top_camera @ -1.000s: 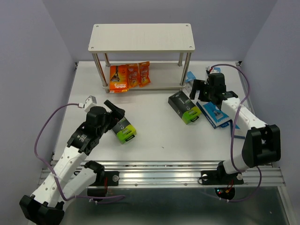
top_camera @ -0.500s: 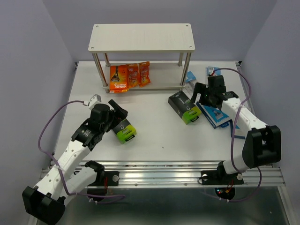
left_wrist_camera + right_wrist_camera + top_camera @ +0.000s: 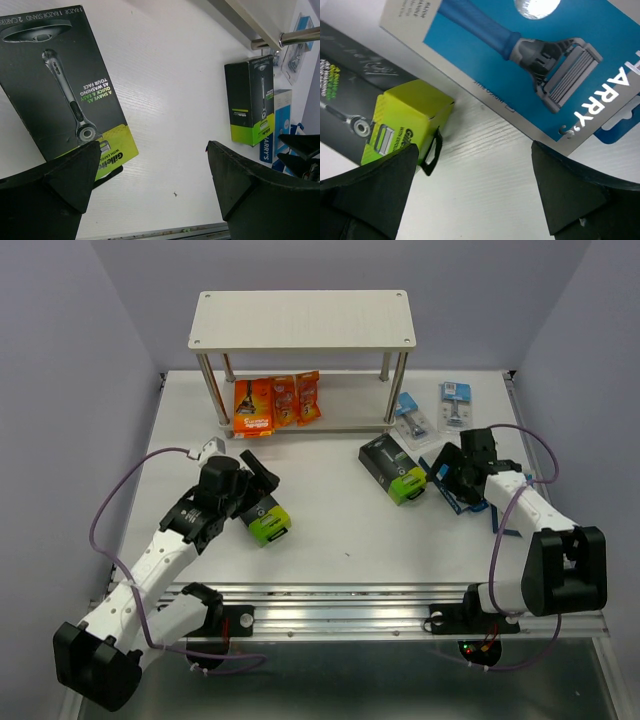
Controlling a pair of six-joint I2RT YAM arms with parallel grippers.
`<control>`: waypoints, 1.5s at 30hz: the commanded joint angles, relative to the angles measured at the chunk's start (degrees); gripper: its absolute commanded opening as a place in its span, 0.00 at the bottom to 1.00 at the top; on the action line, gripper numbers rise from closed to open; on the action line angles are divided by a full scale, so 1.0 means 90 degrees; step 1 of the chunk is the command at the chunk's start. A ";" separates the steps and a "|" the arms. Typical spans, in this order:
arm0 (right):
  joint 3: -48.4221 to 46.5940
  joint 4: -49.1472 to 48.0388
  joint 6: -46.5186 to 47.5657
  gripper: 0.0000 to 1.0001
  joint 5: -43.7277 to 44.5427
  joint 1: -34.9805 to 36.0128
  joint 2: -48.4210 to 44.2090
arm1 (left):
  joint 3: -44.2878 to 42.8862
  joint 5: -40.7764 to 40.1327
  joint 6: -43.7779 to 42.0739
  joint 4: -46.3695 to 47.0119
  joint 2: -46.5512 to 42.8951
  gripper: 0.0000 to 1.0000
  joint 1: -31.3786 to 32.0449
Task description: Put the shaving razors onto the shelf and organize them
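The left claw [image 3: 152, 150] is standing spread wide and gripping nothing. It is hanging high over the table [image 3: 330, 530], with one finger showing across the lime end of the left green box [image 3: 262, 515] in the wrist view. That box is lying flat, well short of the shelf [image 3: 303, 320]. The right claw [image 3: 474, 150] is likewise gaping and empty, hovering over the gap between the right green box [image 3: 393, 470] and the blue box [image 3: 465, 495]; both are lying on the table, close together but apart. Beyond them, two blister cards [image 3: 410, 412] are lying near the shelf's right posts, on the table rather than on a board, as far as the overhead view is showing. Three orange packs [image 3: 278, 403] are sitting in a row at the left of the lower board, and the top board is carrying nothing. Count: three orange packs shelved; two green boxes, two blister cards and one blue box waiting, with possibly a second blue box hiding under the right arm, which the view is not settling. In my judgement the task is running under half complete, with at least five packs awaiting placement and no pick being made at this moment.
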State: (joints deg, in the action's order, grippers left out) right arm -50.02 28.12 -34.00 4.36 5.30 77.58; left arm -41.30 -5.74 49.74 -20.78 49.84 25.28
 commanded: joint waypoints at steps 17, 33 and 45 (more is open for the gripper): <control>-0.1102 -0.1482 0.0982 1.00 -0.0005 -0.0149 0.0783 | -0.0216 0.0306 -0.0107 0.0463 0.0282 0.99 -0.0035; -0.3883 -0.2471 0.4655 1.00 -0.2261 -0.0433 0.4160 | 0.0038 -0.0310 0.0372 0.0218 -0.0274 0.99 -0.0035; -0.4842 -0.2265 0.5145 0.93 -0.2301 -0.0433 0.5130 | 0.0028 -0.0261 0.0538 0.0218 -0.0099 0.99 -0.0035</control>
State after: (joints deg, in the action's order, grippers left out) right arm -89.95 8.62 9.43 -15.31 1.56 123.24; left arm -41.23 -7.40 53.93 -19.51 48.60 25.02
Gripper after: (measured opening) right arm 0.939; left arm 0.986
